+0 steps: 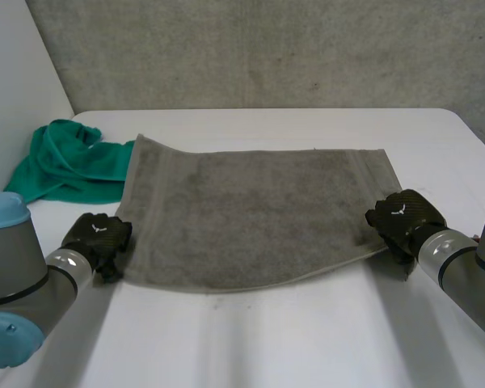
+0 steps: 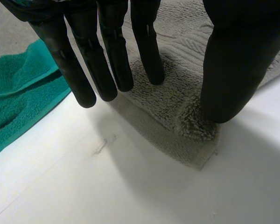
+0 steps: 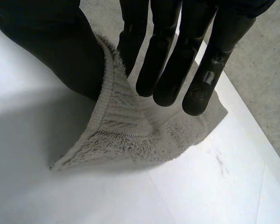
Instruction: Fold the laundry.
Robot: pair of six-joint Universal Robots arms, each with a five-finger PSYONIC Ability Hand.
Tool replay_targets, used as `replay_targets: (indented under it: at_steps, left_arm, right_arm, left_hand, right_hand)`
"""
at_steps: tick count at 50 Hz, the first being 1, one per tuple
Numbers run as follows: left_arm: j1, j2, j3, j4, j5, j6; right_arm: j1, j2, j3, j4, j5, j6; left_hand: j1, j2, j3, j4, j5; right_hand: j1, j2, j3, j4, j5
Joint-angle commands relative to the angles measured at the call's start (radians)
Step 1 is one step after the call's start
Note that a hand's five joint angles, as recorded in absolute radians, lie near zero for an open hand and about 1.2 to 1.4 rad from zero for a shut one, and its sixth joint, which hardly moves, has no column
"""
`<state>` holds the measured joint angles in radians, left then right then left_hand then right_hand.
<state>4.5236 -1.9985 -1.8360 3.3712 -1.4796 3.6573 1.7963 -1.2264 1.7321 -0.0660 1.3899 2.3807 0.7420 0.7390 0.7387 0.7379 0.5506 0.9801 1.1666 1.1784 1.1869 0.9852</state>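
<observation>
A grey towel [image 1: 250,214] lies spread flat across the middle of the white table [image 1: 267,339]. My left hand [image 1: 97,238] is at its near left corner. In the left wrist view its fingers [image 2: 102,56] stand straight just above the towel [image 2: 177,93], and the thumb tip rests on top of the corner, which stays flat on the table. My right hand [image 1: 404,217] is at the near right corner. In the right wrist view that corner of the towel [image 3: 130,135] is raised off the table, pinched between the thumb and the fingers [image 3: 177,56].
A crumpled green cloth [image 1: 65,162] lies at the table's far left, just beyond my left hand [image 2: 18,88]. A grey wall stands behind the table. Bare white tabletop runs along the near side in front of the towel.
</observation>
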Motion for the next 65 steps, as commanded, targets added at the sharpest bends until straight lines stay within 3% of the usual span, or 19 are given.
replay_targets:
  at_steps: [1, 4, 11, 19, 31, 35, 40, 44, 50, 58, 65]
  left_arm:
    - [-0.003, -0.029, 0.004, -0.001, 0.001, 0.004]
    - [-0.004, -0.031, 0.006, -0.001, 0.001, 0.007]
    - [-0.004, -0.034, 0.014, -0.001, 0.002, 0.009]
    - [-0.008, -0.003, 0.009, -0.001, -0.004, 0.007]
    - [-0.015, 0.230, -0.061, -0.045, -0.007, 0.013]
    - [-0.009, 0.302, -0.089, -0.215, -0.008, 0.079]
    - [-0.009, 0.391, -0.132, -0.522, -0.016, 0.190]
    - [-0.027, 0.475, -0.160, -0.595, -0.011, 0.207]
    - [-0.049, 0.501, -0.141, -0.558, -0.001, 0.201]
    - [-0.092, 0.230, 0.035, -0.339, -0.019, 0.198]
    - [-0.147, -0.022, 0.262, -0.162, -0.128, 0.162]
  right_arm:
    - [0.000, 0.001, 0.001, 0.000, 0.000, 0.000]
    - [0.000, 0.001, 0.001, 0.000, 0.000, 0.000]
    - [0.000, 0.001, 0.001, 0.000, 0.000, 0.000]
    - [-0.005, -0.002, 0.000, 0.000, 0.000, 0.002]
    - [-0.012, -0.021, -0.025, 0.061, 0.006, -0.023]
    - [-0.017, -0.087, -0.036, 0.219, 0.005, -0.104]
    - [-0.110, -0.177, 0.004, 0.533, 0.005, -0.317]
    - [-0.173, -0.255, 0.082, 0.696, -0.006, -0.470]
    - [-0.190, -0.275, 0.104, 0.638, -0.040, -0.499]
    - [-0.164, -0.093, -0.031, 0.398, 0.001, -0.384]
    - [-0.061, 0.099, -0.253, 0.240, 0.129, -0.353]
  left_hand:
    - [0.237, 0.240, 0.241, 0.242, 0.254]
    - [0.290, 0.293, 0.294, 0.295, 0.307]
    - [0.654, 0.657, 0.657, 0.658, 0.671]
    - [0.654, 0.657, 0.658, 0.658, 0.671]
    - [0.654, 0.657, 0.658, 0.658, 0.671]
    - [0.654, 0.657, 0.658, 0.658, 0.671]
    - [0.654, 0.657, 0.658, 0.658, 0.671]
    - [0.654, 0.657, 0.658, 0.658, 0.671]
    - [0.654, 0.657, 0.658, 0.658, 0.671]
    - [0.654, 0.657, 0.658, 0.658, 0.671]
    - [0.654, 0.657, 0.658, 0.658, 0.671]
  right_hand:
    - [0.416, 0.230, 0.218, 0.209, 0.237]
    - [0.416, 0.230, 0.218, 0.209, 0.237]
    - [0.416, 0.230, 0.218, 0.209, 0.237]
    - [0.416, 0.230, 0.218, 0.209, 0.237]
    - [0.416, 0.230, 0.218, 0.209, 0.237]
    - [0.416, 0.230, 0.218, 0.209, 0.237]
    - [0.416, 0.230, 0.218, 0.209, 0.237]
    - [0.416, 0.230, 0.218, 0.209, 0.237]
    - [0.416, 0.230, 0.218, 0.209, 0.237]
    - [0.416, 0.230, 0.218, 0.209, 0.237]
    - [0.416, 0.230, 0.218, 0.209, 0.237]
